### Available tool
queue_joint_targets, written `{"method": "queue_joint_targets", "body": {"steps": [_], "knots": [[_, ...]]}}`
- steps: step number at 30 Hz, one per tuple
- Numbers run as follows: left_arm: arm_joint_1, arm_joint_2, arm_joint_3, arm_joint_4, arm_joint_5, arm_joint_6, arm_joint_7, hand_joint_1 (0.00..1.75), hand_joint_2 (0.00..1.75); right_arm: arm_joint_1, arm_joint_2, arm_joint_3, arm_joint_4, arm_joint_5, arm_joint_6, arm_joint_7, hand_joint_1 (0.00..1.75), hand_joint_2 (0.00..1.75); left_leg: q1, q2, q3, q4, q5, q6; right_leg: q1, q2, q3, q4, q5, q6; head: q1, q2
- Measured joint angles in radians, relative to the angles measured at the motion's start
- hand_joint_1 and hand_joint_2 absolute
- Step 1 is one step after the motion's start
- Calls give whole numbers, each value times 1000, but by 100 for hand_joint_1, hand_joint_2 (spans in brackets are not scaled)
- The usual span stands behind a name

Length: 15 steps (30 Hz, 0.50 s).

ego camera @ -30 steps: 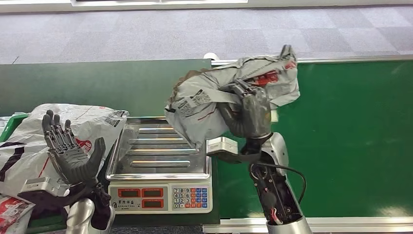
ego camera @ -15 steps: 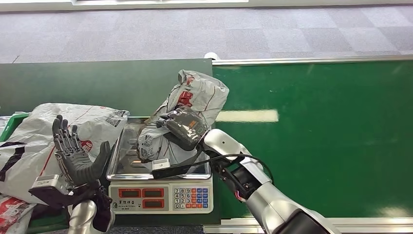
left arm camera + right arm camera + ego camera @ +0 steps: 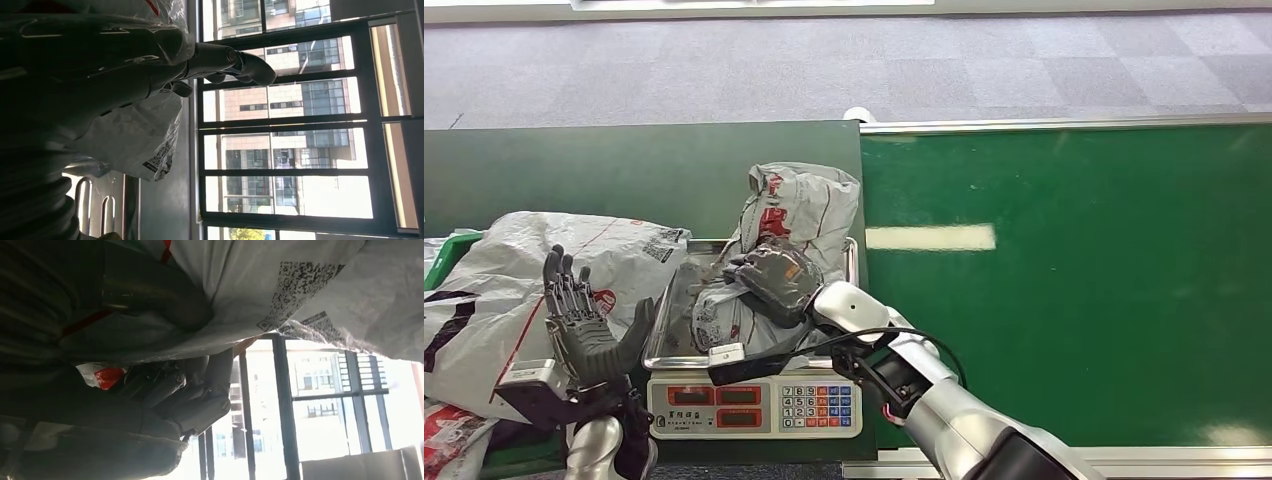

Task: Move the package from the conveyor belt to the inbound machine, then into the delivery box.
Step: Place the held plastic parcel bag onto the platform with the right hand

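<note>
A crumpled grey package (image 3: 801,205) with red print lies on the steel tray (image 3: 670,335) of the weighing scale (image 3: 754,405). My right hand (image 3: 776,280) grips its lower part from above; in the right wrist view the fingers (image 3: 187,395) curl under the package (image 3: 280,285), whose barcode label shows. My left hand (image 3: 584,325) is raised left of the scale, palm toward the tray, fingers apart and holding nothing. The left wrist view shows its fingers (image 3: 235,62) spread in front of a grey bag (image 3: 140,135).
The green conveyor belt (image 3: 1074,280) runs to the right of the scale. A large grey parcel (image 3: 494,270) fills a green bin (image 3: 444,258) on the left, just behind my left hand. A dark green table (image 3: 624,170) lies behind the scale.
My right arm has swung the package left from over the belt and down onto the scale tray. My left hand has drifted slightly right and lower, still open.
</note>
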Motion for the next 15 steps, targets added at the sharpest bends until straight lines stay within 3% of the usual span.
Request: {"method": "queue_joint_targets", "body": {"steps": [7,15], "knots": [[-4,4,0,24,2,8,0,0,175,8,19,6,35,-10,-43,32,175,175,0,0,0,0,0,0,0,0,0,0,0,0,0,0],[-13,5,0,37,2,7,0,0,175,21,22,6,53,-66,-30,1,175,175,0,0,0,0,0,0,0,0,0,0,0,0,0,0]]}}
